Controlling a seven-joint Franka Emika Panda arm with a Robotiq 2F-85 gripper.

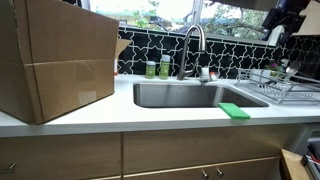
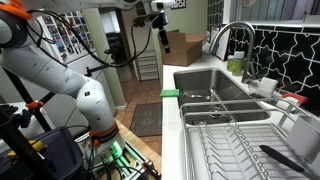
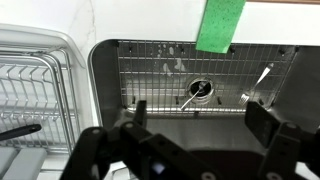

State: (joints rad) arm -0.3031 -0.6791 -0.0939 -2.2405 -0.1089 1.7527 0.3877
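Wrist view shows the gripper [image 3: 197, 125] with jaws spread wide and empty, above the sink [image 3: 140, 75]. A green sponge [image 3: 220, 25] lies well apart from it, on the counter [image 3: 130, 20] at the sink's rim.

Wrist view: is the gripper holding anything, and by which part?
Nothing is held. The gripper is open and empty above the sink; the green sponge lies untouched on the counter.

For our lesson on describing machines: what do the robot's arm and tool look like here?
The arm is glossy white, built of thick rounded segments with darker joints. The tool is black; in the wrist view its fingers are dark, angular linkages. A dark cable seems to hang beside it.
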